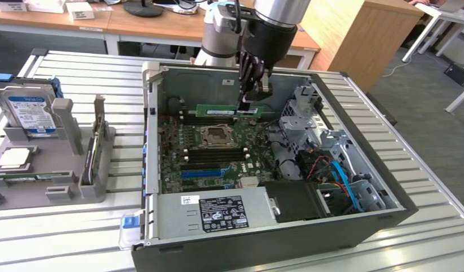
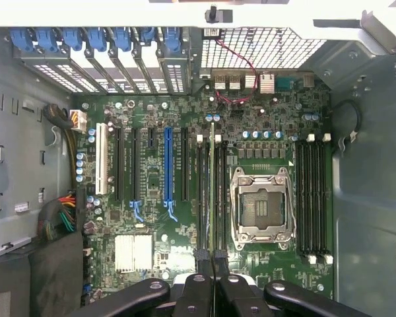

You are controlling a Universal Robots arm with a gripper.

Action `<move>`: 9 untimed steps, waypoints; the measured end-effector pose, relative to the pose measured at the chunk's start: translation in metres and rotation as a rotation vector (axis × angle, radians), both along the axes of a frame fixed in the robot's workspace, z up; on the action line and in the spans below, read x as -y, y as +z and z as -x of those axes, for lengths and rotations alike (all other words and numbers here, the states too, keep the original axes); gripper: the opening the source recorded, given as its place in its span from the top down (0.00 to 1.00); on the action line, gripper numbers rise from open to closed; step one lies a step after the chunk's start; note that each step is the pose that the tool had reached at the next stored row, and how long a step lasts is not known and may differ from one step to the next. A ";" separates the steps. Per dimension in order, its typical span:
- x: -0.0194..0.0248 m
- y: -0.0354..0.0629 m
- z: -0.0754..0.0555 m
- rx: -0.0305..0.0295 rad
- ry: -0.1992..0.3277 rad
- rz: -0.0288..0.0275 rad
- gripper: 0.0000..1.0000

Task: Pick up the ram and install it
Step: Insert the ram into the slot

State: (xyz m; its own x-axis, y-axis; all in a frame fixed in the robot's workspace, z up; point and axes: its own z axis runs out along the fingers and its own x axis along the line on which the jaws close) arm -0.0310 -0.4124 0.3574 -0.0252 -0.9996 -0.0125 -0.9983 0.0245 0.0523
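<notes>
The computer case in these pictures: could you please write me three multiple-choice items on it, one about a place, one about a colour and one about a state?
1. Where is the memory stick?
A. Held by the gripper inside the case
B. Lying on the grey rack beside it
C. Lying on the wooden desk behind it

2. What colour is the memory stick?
A. Red
B. Green
C. White

3. How does the processor socket stand?
A. Covered by a fan cooler
B. Bare, with no cooler on it
C. Buried under cables

Answers:
1. A, since the exterior view shows the gripper shut on one end of the stick, over the board.
2. B, since its board shows green in the exterior view.
3. B, since the wrist view shows the socket's metal frame uncovered.
</notes>
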 end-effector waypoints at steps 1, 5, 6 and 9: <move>0.0001 0.0000 0.000 0.0000 0.000 -0.0001 0.88; 0.0034 0.0000 0.000 0.0000 0.000 0.0000 0.88; 0.0047 0.0000 0.000 0.0000 0.000 0.0000 0.88; 0.0089 0.0000 0.000 0.0000 0.000 0.0000 0.88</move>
State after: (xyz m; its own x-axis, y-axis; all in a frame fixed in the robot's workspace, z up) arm -0.0310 -0.4212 0.3575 -0.0252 -0.9996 -0.0125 -0.9983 0.0246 0.0524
